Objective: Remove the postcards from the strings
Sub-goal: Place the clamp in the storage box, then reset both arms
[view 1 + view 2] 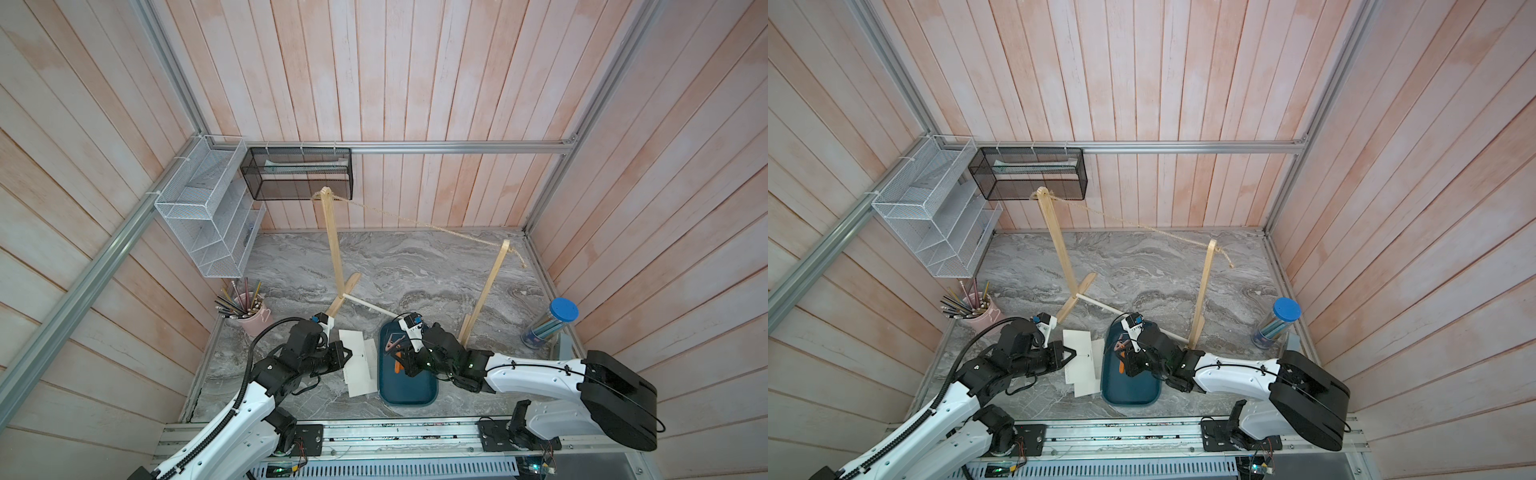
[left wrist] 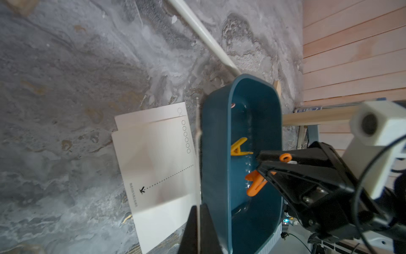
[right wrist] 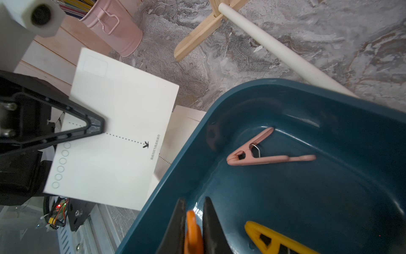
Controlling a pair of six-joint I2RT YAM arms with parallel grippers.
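My left claw [image 3: 97, 125] is closed on one postcard [image 3: 114, 105], over two other postcards [image 2: 153, 154] that lie near the tabletop's front edge, just beside the tray [image 3: 241, 92]. My right claw [image 3: 193, 211] pinches an orange clothespin [image 3: 193, 233] over this tray. The string [image 1: 415, 222] is bare. If I release now, I think the card may catch on the tray rim.

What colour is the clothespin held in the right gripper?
Orange. The clothespin shows best in the right wrist view, pinched between the fingers.
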